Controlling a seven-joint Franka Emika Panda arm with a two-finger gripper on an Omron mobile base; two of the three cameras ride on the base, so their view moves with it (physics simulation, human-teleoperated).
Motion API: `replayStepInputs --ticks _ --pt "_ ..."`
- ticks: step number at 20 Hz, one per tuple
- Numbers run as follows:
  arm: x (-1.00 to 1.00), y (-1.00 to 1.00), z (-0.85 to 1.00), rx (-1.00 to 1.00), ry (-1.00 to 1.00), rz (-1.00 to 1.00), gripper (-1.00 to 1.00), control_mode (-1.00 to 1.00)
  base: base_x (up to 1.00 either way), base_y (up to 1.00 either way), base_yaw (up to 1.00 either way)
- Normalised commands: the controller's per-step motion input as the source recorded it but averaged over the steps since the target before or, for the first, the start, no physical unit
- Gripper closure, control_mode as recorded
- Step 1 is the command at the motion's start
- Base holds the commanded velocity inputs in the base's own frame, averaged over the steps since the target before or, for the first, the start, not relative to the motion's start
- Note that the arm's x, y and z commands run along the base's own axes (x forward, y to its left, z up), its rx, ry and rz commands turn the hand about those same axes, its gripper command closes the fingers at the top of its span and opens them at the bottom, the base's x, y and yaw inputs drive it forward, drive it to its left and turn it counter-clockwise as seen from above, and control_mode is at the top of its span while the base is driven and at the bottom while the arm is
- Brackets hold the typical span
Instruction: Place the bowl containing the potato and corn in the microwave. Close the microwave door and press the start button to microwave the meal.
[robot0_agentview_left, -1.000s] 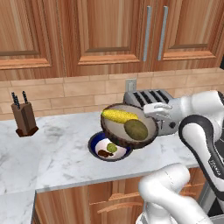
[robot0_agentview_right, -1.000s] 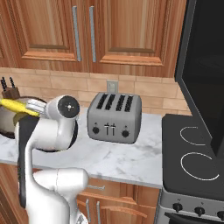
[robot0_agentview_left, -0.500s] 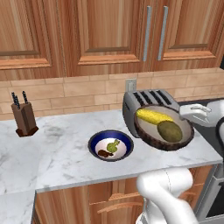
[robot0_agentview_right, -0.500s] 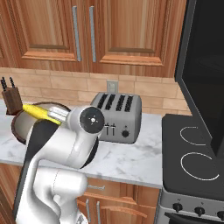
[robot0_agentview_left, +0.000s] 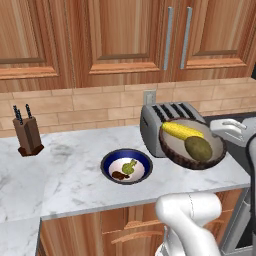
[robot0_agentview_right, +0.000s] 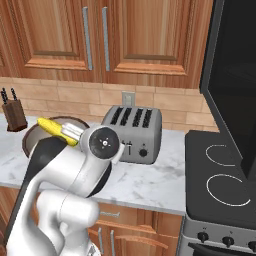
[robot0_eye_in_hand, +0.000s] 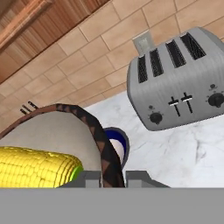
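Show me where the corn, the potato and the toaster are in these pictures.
corn (robot0_agentview_left: 182, 131): left base view, middle of the cob.
potato (robot0_agentview_left: 199, 148): left base view, centre of its top.
toaster (robot0_eye_in_hand: 183, 87): hand view, its front face.

even bright light, soft shadows, sharp

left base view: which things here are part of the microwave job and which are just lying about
Job: wooden bowl, held at its rim by the fingers; corn cob and potato in it.

Lying about: toaster, blue-rimmed bowl of food bits, knife block, stovetop.
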Motion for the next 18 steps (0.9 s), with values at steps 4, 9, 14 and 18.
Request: replayStepInputs --ticks 4,9,14,18 --pt "0.0 0.0 0.0 0.0 0.0 0.0 1.0 -1.0 0.0 0.0 0.0" --pt "-0.34 -0.01 0.0 0.0 -0.01 0.0 1.0 -1.0 0.0 0.0 0.0" --pt "-0.94 -0.11 0.0 0.0 -0.08 -0.05 1.0 -1.0 0.0 0.0 0.0" --pt "0.17 -0.02 0.0 0.0 0.0 -0.12 1.0 -1.0 0.0 0.0 0.0"
